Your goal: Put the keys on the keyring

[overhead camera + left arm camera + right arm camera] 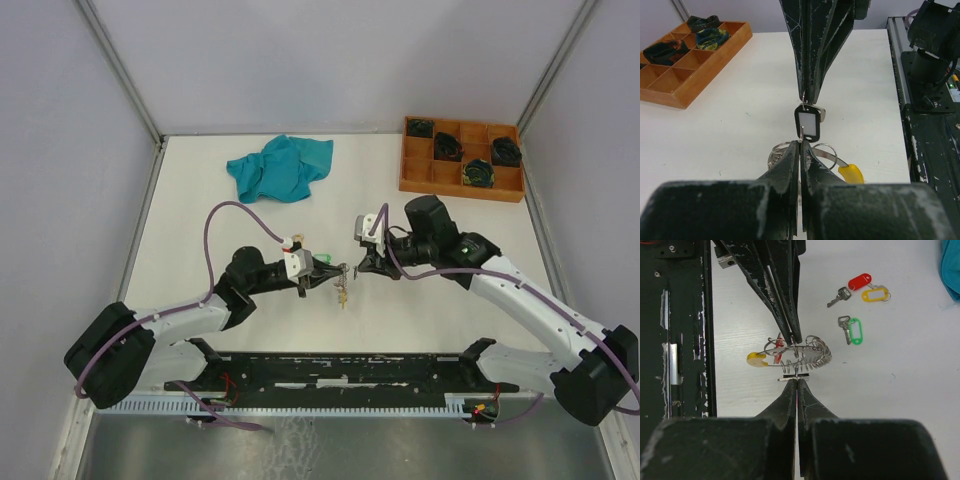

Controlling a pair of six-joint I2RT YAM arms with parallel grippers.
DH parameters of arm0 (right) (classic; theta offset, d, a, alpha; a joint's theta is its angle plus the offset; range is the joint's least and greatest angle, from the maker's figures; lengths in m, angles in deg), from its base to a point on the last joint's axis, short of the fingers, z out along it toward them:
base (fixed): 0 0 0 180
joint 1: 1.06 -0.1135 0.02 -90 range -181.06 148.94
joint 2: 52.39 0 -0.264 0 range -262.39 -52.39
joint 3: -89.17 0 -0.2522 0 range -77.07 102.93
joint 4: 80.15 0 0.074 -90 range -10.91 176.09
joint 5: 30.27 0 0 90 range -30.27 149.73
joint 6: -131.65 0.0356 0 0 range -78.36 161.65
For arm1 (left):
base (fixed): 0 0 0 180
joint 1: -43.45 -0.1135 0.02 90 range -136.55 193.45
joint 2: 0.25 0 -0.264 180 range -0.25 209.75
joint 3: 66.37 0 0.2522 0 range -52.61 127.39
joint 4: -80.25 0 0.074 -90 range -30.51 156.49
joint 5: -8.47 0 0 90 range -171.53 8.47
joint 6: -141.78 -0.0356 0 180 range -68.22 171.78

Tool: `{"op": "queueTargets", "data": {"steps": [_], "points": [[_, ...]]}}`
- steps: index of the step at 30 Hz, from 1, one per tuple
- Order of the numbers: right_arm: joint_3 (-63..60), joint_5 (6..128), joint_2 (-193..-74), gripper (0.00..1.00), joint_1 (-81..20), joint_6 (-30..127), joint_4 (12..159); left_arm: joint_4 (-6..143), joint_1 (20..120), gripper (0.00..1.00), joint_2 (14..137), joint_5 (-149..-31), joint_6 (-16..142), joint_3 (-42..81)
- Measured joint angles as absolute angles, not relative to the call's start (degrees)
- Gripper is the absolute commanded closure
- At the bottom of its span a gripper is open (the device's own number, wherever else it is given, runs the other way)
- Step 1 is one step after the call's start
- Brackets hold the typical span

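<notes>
Left fingers (791,162) pinched fully closed on the keyring (812,356), mid-bench; yellow sleeve (757,360) at its 9 o'clock in the right wrist view; right fingers (788,399) closed tight on the black-tagged key (807,125), just short of the ring; red-tagged key (859,280), yellow-tagged key (875,294) and green-tagged key (855,331) lie loose on the bench (900,390), at 1 o'clock of the ring.

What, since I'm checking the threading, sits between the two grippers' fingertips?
A black-framed key tag with a white insert, its top held by the right gripper, the left gripper pinching the keyring just below. The left wrist view shows it.
</notes>
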State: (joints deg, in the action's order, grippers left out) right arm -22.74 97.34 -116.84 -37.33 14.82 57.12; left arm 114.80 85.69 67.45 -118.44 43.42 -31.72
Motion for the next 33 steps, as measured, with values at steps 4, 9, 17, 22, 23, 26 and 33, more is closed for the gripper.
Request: {"op": "queueTargets", "data": {"steps": [4, 9, 17, 22, 23, 26, 33], "points": [[-22.7, 96.8, -117.0, 0.99, -39.2, 13.2, 56.4, 114.9, 85.7, 0.97, 67.7, -119.5, 41.9, -31.7], [-22.7, 95.8, -117.5, 0.99, -41.1, 11.9, 55.5, 115.0, 85.7, 0.97, 67.7, -120.3, 40.8, -31.7], [-22.7, 93.1, -118.5, 0.99, -42.6, 11.3, 54.7, 115.0, 85.7, 0.97, 67.7, -121.2, 39.6, -32.0], [-22.7, 92.0, -118.5, 0.99, -42.6, 11.3, 54.7, 115.0, 85.7, 0.97, 67.7, -121.2, 39.2, -32.1], [-22.7, 92.0, -118.5, 0.99, -42.6, 11.3, 54.7, 115.0, 85.7, 0.97, 67.7, -121.2, 39.2, -32.1], [-22.7, 91.7, -118.5, 0.99, -42.6, 11.3, 54.7, 115.0, 85.7, 0.97, 67.7, -121.7, 39.2, -32.1], [-22.7, 91.5, -118.8, 0.99, -42.7, 11.3, 54.7, 114.9, 85.7, 0.97, 67.7, -122.6, 39.2, -32.1]]}}
